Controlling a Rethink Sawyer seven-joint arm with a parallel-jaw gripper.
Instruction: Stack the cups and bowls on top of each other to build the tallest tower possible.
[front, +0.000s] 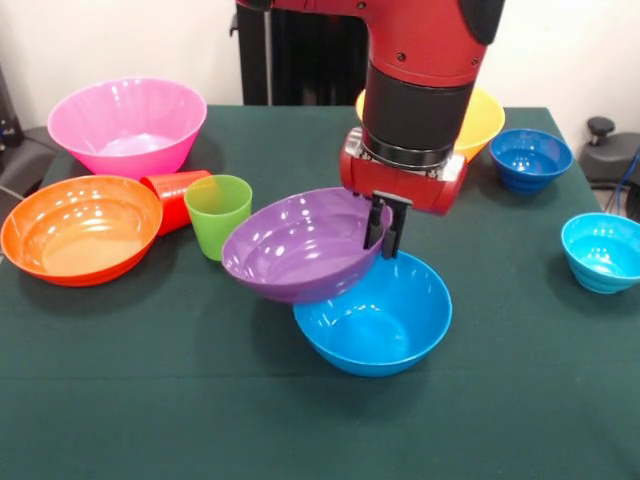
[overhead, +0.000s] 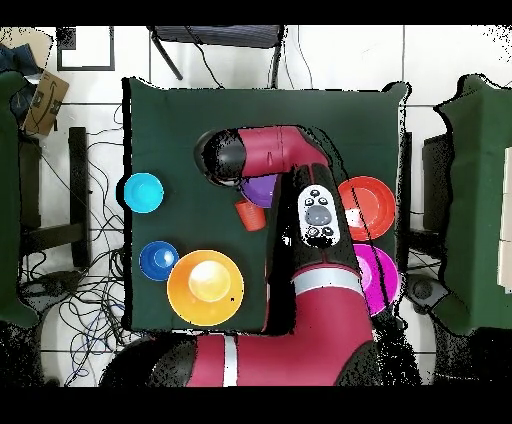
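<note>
Gripper (front: 384, 228) is pinching the near-right rim of the purple bowl (front: 295, 245), black fingers (front: 390, 235) closed over the rim edge, one inside and one outside. Bowl is hanging tilted, its low side dipping toward the left, its underside overlapping the rim of the big blue bowl (front: 375, 315); cannot tell whether the two are touching or just apart. Blue bowl is sitting upright on the green tablecloth (front: 150, 400).

Left of the purple bowl the lime green cup (front: 218, 214) is standing upright, mouth up. Just behind it the red cup (front: 172, 197) is lying on its side, touching the large orange bowl (front: 80, 228). Large pink bowl (front: 127, 125) is sitting at the far left. Yellow bowl (front: 482, 122) is showing partly behind the arm (front: 420, 60). Small dark blue bowl (front: 530, 158) and small cyan bowl (front: 602, 250) are resting on the right side, well apart from each other.

Overhead, the arm is covering the middle of the table; a sliver of purple bowl (overhead: 262, 190) is showing beside it
</note>
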